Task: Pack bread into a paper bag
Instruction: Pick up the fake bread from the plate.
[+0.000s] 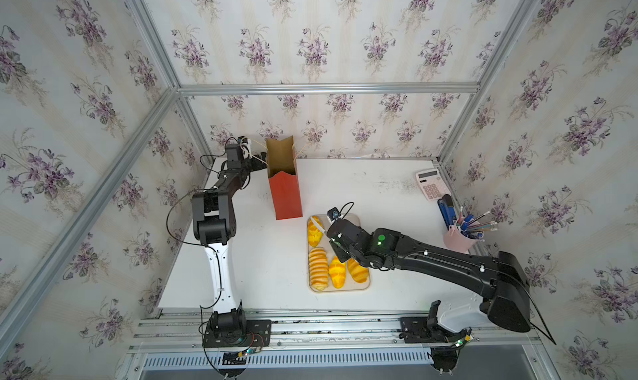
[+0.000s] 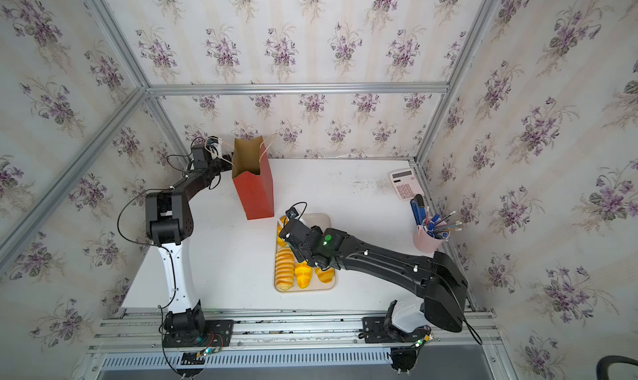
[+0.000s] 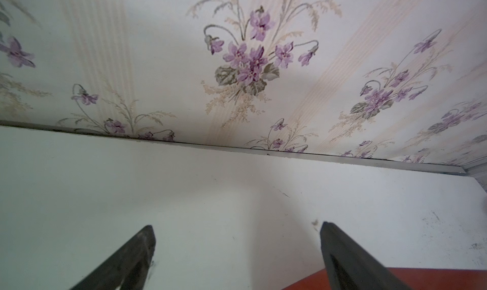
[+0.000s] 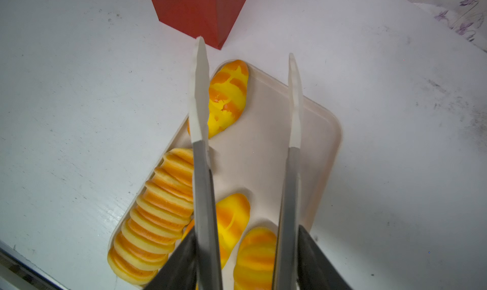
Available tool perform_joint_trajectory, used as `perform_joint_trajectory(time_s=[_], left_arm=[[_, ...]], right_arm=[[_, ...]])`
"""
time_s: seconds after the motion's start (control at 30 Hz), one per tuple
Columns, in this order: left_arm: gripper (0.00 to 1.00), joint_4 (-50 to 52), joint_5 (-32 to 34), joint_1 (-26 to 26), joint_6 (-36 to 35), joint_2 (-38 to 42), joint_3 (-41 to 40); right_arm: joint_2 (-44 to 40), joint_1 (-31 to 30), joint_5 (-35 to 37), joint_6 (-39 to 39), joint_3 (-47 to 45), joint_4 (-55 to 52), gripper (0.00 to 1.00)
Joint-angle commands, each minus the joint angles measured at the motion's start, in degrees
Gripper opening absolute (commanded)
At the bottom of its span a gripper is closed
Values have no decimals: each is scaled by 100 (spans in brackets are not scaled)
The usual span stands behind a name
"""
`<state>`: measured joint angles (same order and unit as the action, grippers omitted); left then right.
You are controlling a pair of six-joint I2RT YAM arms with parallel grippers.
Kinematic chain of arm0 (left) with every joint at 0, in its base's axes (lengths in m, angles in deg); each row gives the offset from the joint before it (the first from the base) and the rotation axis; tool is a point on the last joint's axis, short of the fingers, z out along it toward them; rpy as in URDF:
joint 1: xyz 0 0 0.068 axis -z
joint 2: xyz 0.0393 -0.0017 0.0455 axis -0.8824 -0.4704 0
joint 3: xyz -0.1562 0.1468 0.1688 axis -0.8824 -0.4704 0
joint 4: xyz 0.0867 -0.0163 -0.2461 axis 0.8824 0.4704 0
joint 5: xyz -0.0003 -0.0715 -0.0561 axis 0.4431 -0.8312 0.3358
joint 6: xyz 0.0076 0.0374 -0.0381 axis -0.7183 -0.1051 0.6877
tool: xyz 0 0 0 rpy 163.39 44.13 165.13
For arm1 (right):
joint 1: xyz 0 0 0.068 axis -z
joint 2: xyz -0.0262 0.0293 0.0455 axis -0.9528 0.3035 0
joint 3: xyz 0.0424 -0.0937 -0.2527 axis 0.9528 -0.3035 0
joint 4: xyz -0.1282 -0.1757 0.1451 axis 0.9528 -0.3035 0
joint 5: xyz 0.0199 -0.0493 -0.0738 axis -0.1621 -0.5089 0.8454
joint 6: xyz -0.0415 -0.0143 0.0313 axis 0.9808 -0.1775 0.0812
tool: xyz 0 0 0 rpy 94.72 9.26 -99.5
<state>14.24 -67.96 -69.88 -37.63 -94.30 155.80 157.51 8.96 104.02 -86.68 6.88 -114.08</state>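
The red paper bag point(image 1: 284, 195) point(image 2: 255, 191) stands upright and open at the back of the table; its base also shows in the right wrist view point(image 4: 200, 9). Several yellow-orange bread rolls lie on a beige tray point(image 1: 352, 219) point(image 4: 316, 143): a ridged one point(image 4: 158, 212), a streaked one point(image 4: 229, 96) and two near the front point(image 1: 337, 272). My right gripper point(image 4: 247, 230) is shut on metal tongs point(image 4: 200, 170), whose white tips hang apart over the tray with nothing between them. My left gripper point(image 3: 237, 225) point(image 1: 257, 166) stands open beside the bag's left side.
A pink calculator point(image 1: 431, 183), a blue stapler point(image 1: 447, 209) and a pink cup of pens point(image 1: 461, 238) stand along the table's right edge. Wallpapered walls enclose the table at the back and both sides.
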Motion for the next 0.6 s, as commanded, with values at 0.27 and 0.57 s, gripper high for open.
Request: perform_joint_trajectory(time_s=[0.27,0.57], left_arm=[[99,-106,-87,0,-67,75,-34],[99,-132,-102,-10,-75,99,-81]], right_arm=[[444,22,-711,-271,-364,999,54],[453,150,-683,-264,-585,1072,54]])
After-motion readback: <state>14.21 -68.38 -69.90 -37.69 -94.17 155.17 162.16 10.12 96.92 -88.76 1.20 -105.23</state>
